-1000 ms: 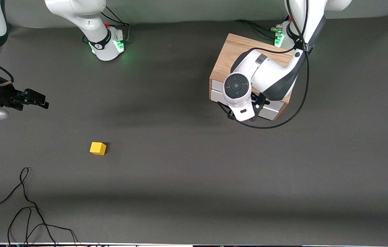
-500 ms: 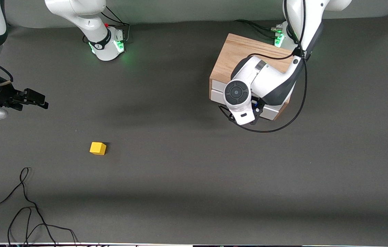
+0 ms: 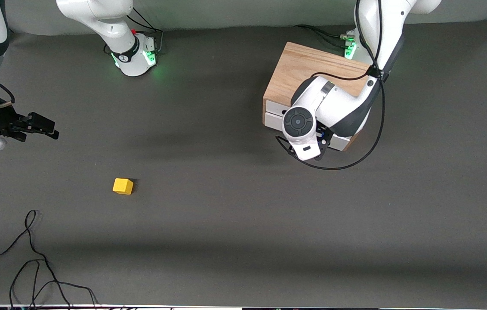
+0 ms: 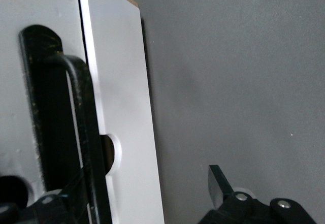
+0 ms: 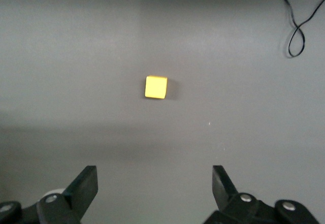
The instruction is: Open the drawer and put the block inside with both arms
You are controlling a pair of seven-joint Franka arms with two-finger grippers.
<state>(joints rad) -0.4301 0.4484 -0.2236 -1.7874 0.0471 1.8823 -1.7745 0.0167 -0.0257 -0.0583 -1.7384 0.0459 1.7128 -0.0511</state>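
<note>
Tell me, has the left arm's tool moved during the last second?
Yes. Judged against the cabinet in the front view, the left tool has moved mainly downward, toward the table top. Its open fingers now stand around the black handle.

Two white jointed arms with dark grey joint sections. Left arm: rounded white shells, a grey-black circular cap with concentric rings at the wrist end, a silver band on one link. A black cable loops along it. Right arm: glossy white links, black ring above the base. Both bases glow green, with a small red fitting nearby. Right gripper: black, blocky, mounted beside a silver cylinder. Its black fingers are squared off and fixed with silver screws.
</note>
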